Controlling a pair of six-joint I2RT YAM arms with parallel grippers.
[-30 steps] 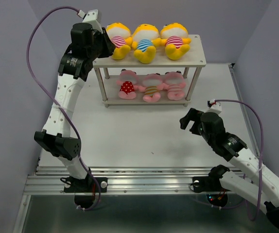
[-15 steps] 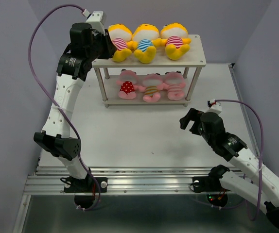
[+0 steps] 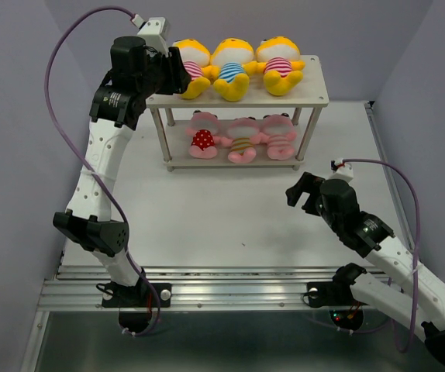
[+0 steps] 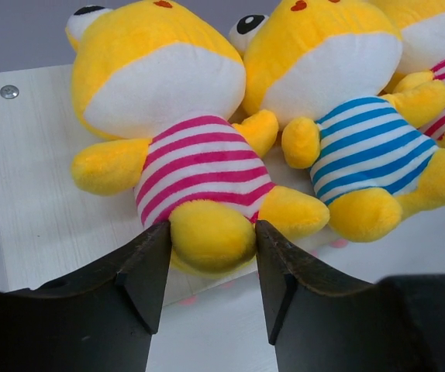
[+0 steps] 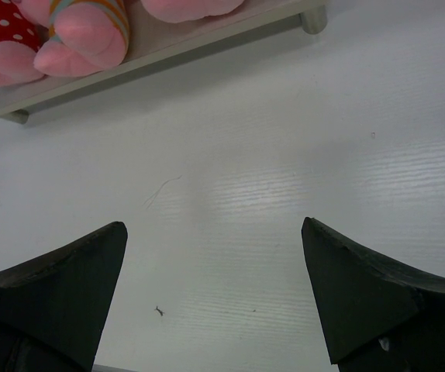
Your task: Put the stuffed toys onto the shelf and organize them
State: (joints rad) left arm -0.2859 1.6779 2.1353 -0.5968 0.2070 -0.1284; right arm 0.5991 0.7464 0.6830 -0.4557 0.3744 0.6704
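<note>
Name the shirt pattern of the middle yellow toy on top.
Blue and white stripes on the shirt; left wrist view shows it best.

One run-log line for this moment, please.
left gripper: at shelf top board, jaws flanking foot of pink-striped yellow toy, grip unclear | right gripper: open, empty, over table | toys: six on shelf

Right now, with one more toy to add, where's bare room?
The shelf's top board, right end, beside the right yellow toy; the table between it and the right gripper. Crowded: top left, where the left gripper straddles the left yellow toy's foot.
</note>
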